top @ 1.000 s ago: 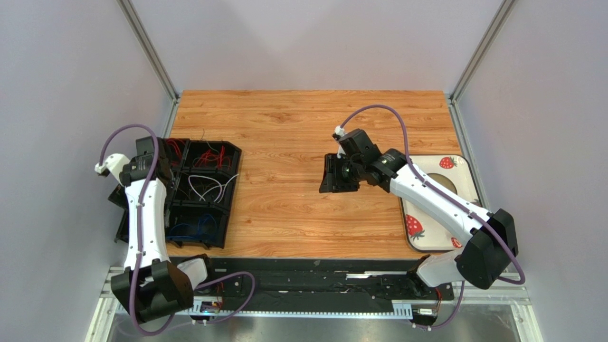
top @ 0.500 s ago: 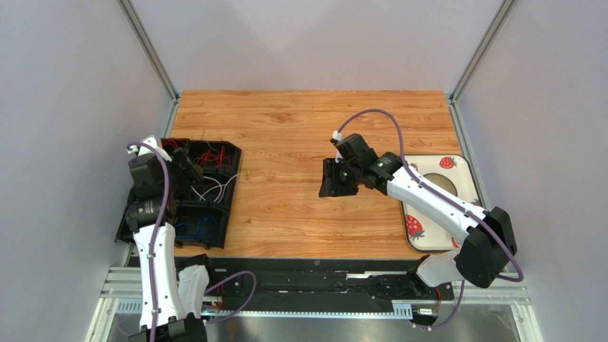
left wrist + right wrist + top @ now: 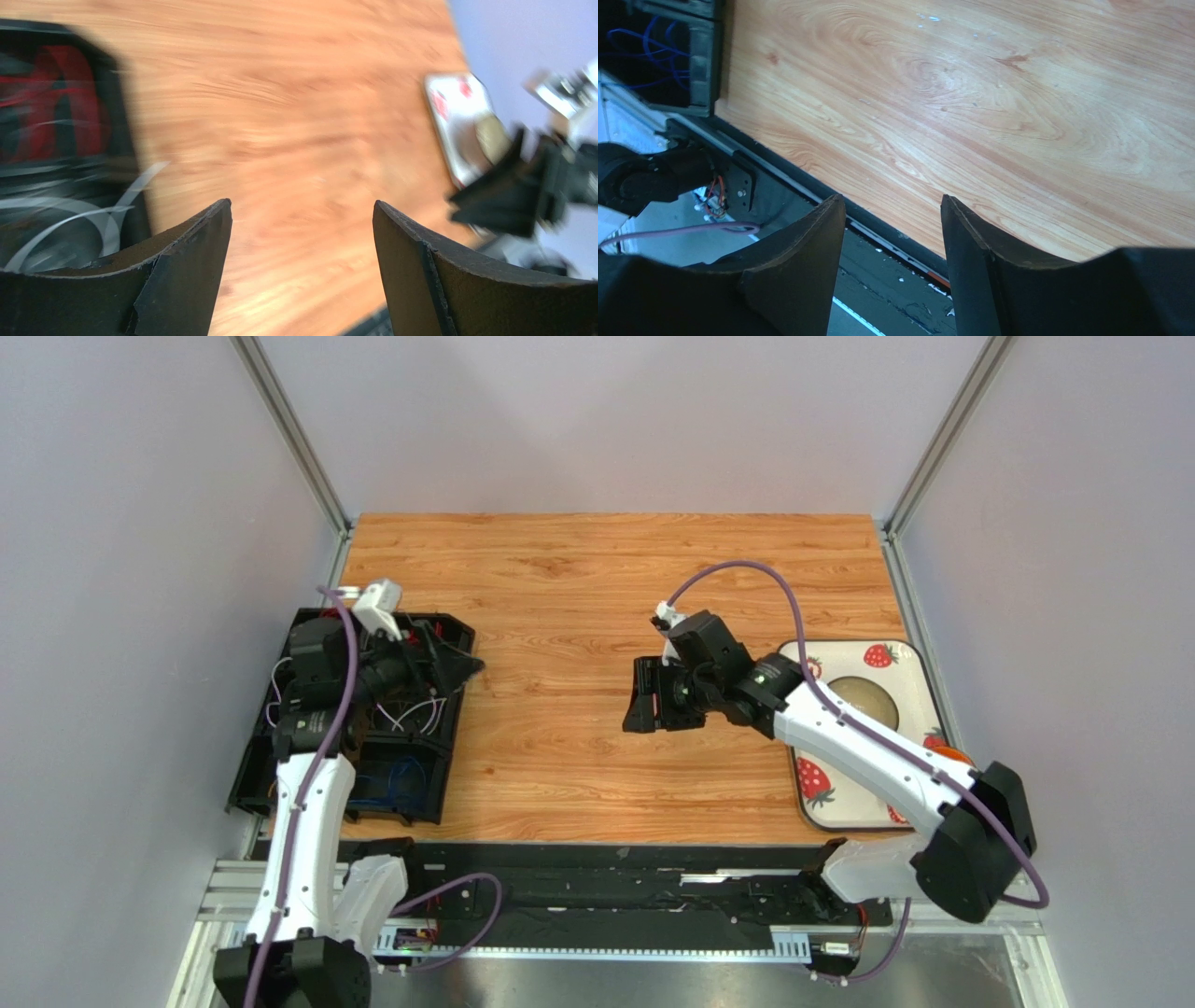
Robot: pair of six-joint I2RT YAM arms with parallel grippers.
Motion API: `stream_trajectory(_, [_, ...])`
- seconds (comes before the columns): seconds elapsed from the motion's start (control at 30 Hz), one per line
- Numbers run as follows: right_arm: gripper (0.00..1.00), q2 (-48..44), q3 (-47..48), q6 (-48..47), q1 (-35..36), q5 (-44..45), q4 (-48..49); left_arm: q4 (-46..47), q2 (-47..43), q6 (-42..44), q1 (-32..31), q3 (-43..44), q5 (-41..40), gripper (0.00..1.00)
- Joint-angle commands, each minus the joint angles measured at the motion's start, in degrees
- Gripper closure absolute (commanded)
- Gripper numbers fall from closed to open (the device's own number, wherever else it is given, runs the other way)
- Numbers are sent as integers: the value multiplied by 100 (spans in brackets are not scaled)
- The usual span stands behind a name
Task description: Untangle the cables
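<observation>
Thin cables (image 3: 417, 711) in black divided tray (image 3: 250, 781) at frame left, left claw (image 3: 446, 667) released, empty, over tray's right edge, right claw (image 3: 648, 700) released, empty, above counter (image 3: 589, 588) centre

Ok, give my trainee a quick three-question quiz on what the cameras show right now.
1. True or false: the left pincer is shut on a cable.
2. Where do the cables lie? A) in the black compartment tray B) on bare wood C) draped over a robot arm
3. What does the right arm cross over in the top view?
Key: 1 false, it is open and empty. 2 A. 3 the strawberry-print plate.
</observation>
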Motion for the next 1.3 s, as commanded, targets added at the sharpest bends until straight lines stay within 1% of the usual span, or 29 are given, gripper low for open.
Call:
stream_trajectory(0.0, [39, -775, -225, -118, 225, 232, 683, 310, 104, 132, -688, 142, 979, 19])
stream_trajectory(0.07, [38, -1160, -426, -75, 270, 643, 868, 65, 8, 186, -803, 133, 819, 19])
stream_trajectory(0.1, [38, -1284, -506, -57, 270, 786, 921, -50, -37, 212, -812, 125, 619, 18])
stream_trajectory(0.17, [37, -1670, -786, -83, 270, 971, 1193, -383, -238, 282, -829, 90, 468, 18])
stream_trajectory(0.23, [36, -1908, -1006, -83, 270, 1357, 1569, -578, -440, 318, -829, -24, 257, 21])
stream_trajectory(0.27, [36, -1988, -1129, -92, 278, 1689, 1711, -770, -676, 309, -838, -60, 117, 21])
stream_trajectory(0.3, [34, -2154, -1383, -83, 270, 1892, 1852, -868, -809, 274, -838, -95, -224, 22])
stream_trajectory(0.37, [34, -2217, -1543, -83, 270, 2401, 2081, -991, -1142, 239, -1083, -148, -586, 22])
stream_trajectory(0.47, [33, -2103, -1544, -74, 270, 2807, 2012, -930, -1355, 186, -1330, -227, -999, 22])
stream_trajectory(0.63, [34, -1542, -1018, -39, 270, 2747, 1415, -974, -1250, 265, -1436, -166, -1045, 22])
stream_trajectory(0.73, [37, -1199, -745, -57, 270, 2484, 1160, -974, -1232, 265, -1436, -165, -1036, 23])
stream_trajectory(0.77, [37, -1146, -709, -83, 270, 2257, 1133, -983, -1241, 248, -1436, -165, -1079, 23])
stream_trajectory(0.97, [37, -1153, -919, -171, 270, 1448, 1650, -1000, -1276, 247, -1436, -174, -1185, 23])
stream_trajectory(1.07, [37, -1224, -1016, -162, 270, 1332, 1844, -1000, -1259, 239, -1436, -174, -1194, 24])
stream_trajectory(1.23, [37, -1242, -1052, -145, 270, 1323, 1871, -1018, -1215, 239, -1445, -165, -1229, 25])
stream_trajectory(1.27, [37, -1259, -1051, -40, 278, 1549, 1818, -1018, -1224, 230, -1445, -165, -1255, 25])
